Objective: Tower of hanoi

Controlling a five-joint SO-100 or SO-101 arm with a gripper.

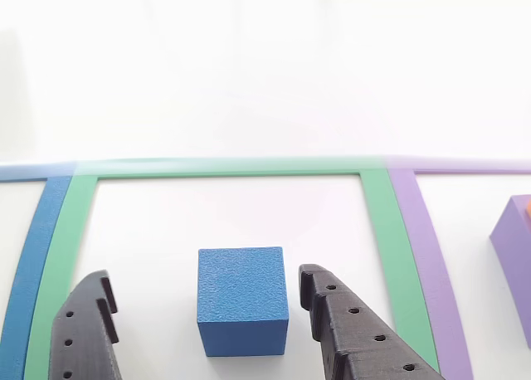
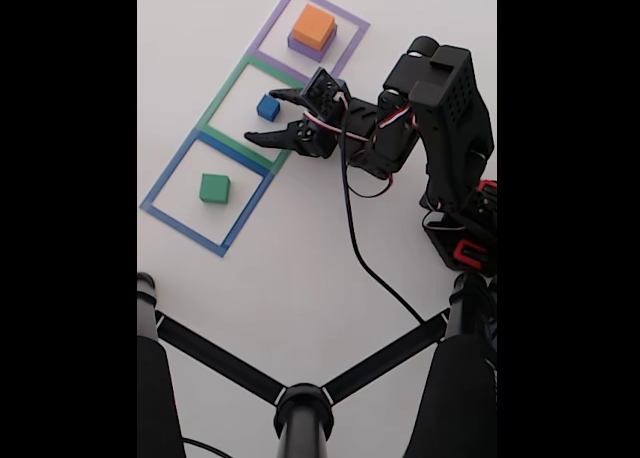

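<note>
Black fingers flank blue cube, apart, inside green outline.

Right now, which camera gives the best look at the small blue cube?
The other view: the blue cube sits close up between the open gripper fingers, top and front faces clear, untouched inside the green outline. The fixed view shows the cube tiny, from above, at the fingertips.

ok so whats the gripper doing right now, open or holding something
Gripper: open, holding nothing; its fingers stand on either side of the small matte blue cube inside the green taped square outline, with gaps on both sides.
</note>
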